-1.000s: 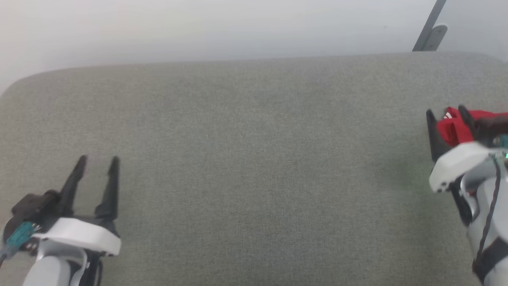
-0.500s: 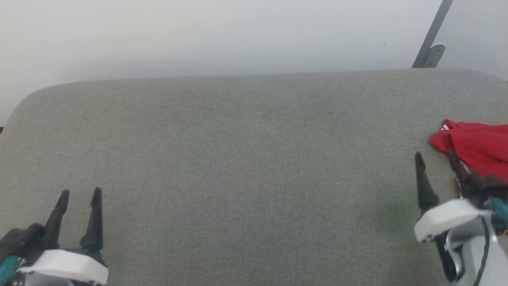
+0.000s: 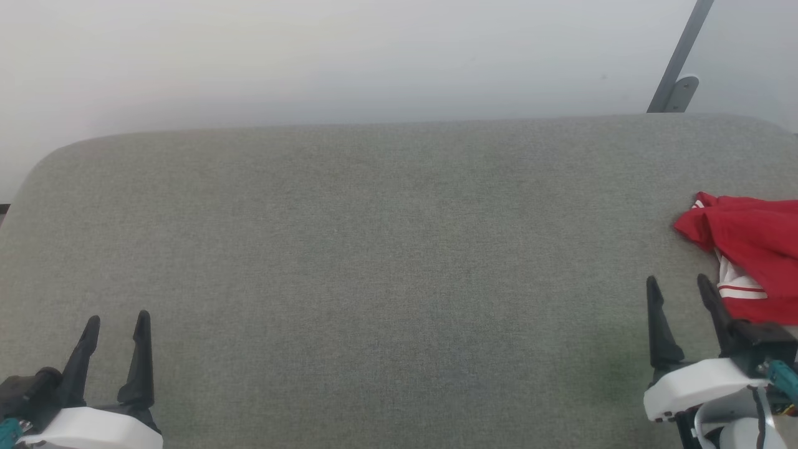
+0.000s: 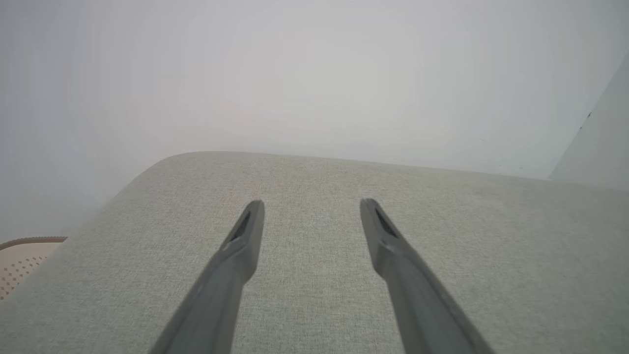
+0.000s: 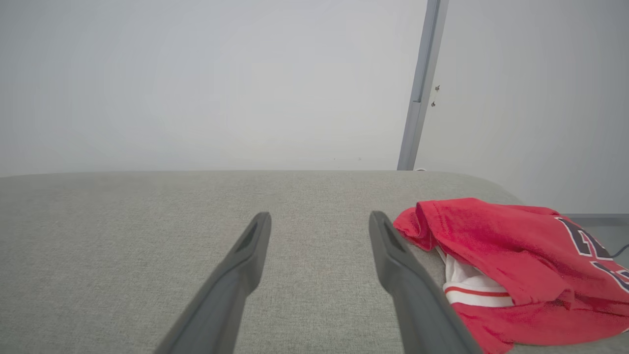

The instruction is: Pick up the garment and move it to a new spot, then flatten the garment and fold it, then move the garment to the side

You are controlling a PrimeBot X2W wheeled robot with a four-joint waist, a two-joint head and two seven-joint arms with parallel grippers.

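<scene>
Though crumpled, garment [image 3: 757, 240] lies beside right gripper [image 3: 677, 280], long axis untellable; it and left gripper [image 3: 118, 317] spread, empty.

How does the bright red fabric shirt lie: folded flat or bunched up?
Bunched up: the bright red fabric shirt lies in a rumpled heap with uneven overlapping folds.
</scene>
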